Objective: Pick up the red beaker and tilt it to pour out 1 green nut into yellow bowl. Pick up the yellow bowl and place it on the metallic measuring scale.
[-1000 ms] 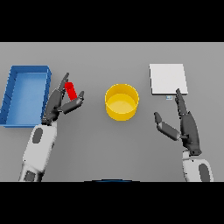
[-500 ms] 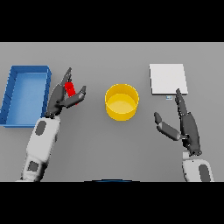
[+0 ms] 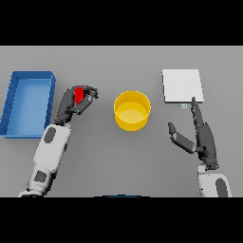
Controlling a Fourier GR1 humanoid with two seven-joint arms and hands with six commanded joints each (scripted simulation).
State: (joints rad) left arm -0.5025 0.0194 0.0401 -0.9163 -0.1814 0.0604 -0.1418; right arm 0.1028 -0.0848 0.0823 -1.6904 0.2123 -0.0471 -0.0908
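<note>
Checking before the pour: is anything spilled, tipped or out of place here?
Nothing stands out. The left hand grips the red beaker, the yellow bowl sits upright, and no spill shows on the table.

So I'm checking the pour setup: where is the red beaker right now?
In the head view, the red beaker sits in the left hand, fingers curled round it, between the blue bin and the yellow bowl.
</note>
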